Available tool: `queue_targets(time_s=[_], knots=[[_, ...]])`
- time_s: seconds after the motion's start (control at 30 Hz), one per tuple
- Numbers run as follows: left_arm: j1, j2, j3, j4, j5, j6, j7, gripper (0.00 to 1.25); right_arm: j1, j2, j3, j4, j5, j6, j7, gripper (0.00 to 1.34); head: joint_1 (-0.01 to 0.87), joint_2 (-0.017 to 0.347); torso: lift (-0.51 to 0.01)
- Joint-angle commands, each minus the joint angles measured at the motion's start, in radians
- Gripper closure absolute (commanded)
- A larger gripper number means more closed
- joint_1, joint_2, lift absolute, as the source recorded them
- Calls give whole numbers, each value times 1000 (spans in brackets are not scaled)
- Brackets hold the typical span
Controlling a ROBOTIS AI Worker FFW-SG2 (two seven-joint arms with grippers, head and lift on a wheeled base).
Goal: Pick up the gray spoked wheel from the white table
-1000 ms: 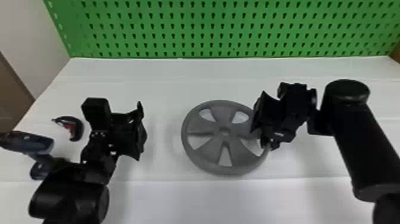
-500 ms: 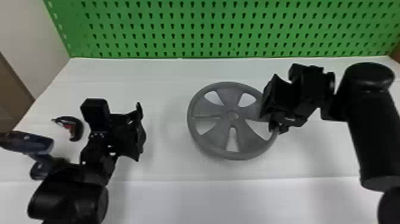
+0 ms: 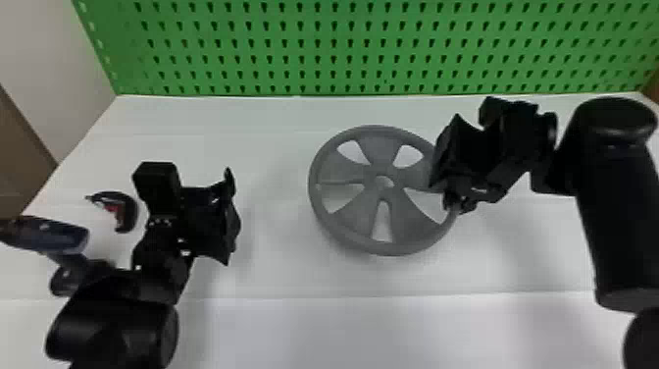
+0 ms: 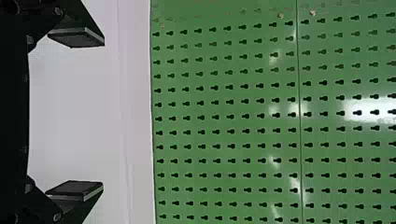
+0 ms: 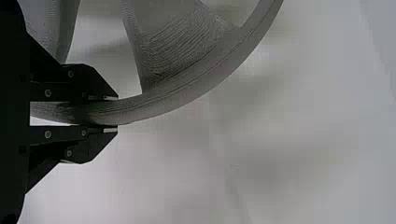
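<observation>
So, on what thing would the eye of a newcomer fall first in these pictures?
Probably on the gray spoked wheel, near the middle of the head view, its rim between the fingers of the right claw. Next, the bright green perforated board behind the white table.

In the head view, the right gripper (image 3: 447,187) hides a part of the gray spoked wheel (image 3: 355,221); the left edge cuts the dark blue tool (image 3: 56,236), and its base is partly behind the left arm (image 3: 113,326). The black-red object (image 3: 126,211) is too blurred to name.
</observation>
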Motion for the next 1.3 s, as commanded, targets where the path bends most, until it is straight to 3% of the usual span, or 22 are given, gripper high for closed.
queue_targets(time_s=[0.0,0.1,0.17,0.23,0.27,0.43,0.63,0.77,1.0,1.27], knots=[[-2,0,0,0,1,0,0,191,12,-4,2,-55,10,-32,1,1019,770,44,-98],[-2,0,1,0,3,0,0,191,20,-4,3,-100,62,-52,42,1019,770,44,-98],[1,0,4,0,5,0,0,191,31,-6,16,-135,177,-81,179,1019,770,44,-98],[1,0,6,0,5,0,0,191,49,-10,34,-164,303,-130,364,1019,770,44,-98],[1,0,6,0,5,0,0,191,57,-15,45,-179,340,-151,418,1019,770,44,-98],[3,0,9,-2,8,-2,0,191,90,-26,100,-250,525,-254,644,1019,770,44,-98],[4,0,14,-12,11,-3,0,191,138,5,94,-290,779,-360,897,1019,770,44,-98],[4,0,18,-25,14,-2,0,191,173,9,106,-290,869,-466,1015,1018,770,44,-98],[6,-1,26,-34,21,-3,0,191,244,26,123,-319,1026,-694,1142,1018,770,44,-98],[1,-1,24,-38,32,-6,0,191,314,40,129,-319,1121,-966,1203,1019,770,44,-98]])
